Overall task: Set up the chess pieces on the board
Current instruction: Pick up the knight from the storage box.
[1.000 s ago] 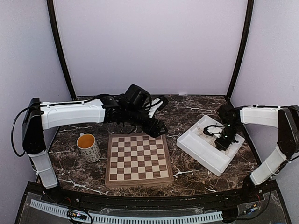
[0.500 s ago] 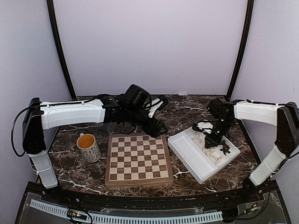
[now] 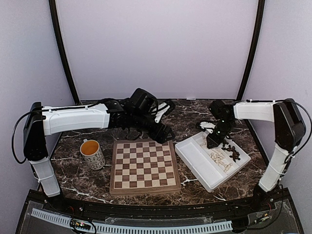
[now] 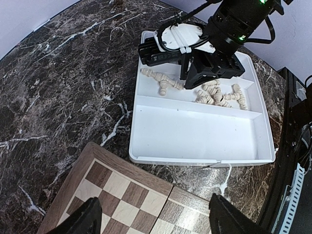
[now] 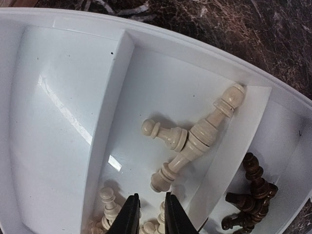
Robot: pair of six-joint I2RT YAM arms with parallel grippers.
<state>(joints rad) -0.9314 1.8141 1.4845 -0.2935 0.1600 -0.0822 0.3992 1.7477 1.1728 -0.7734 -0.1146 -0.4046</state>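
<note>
Right wrist: with right gripper [image 5: 149,217] narrowly parted inside the white plastic tray [image 5: 58,122], two crowded cream wooden chess pieces [image 5: 195,141] could be pinched; left gripper [image 4: 156,217] is spread wide.

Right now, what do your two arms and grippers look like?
Left arm and right arm: white shells, black joints. Left gripper and right gripper: black with white parts. A black cable loops beside the left arm; a green light glows on the right arm.
</note>
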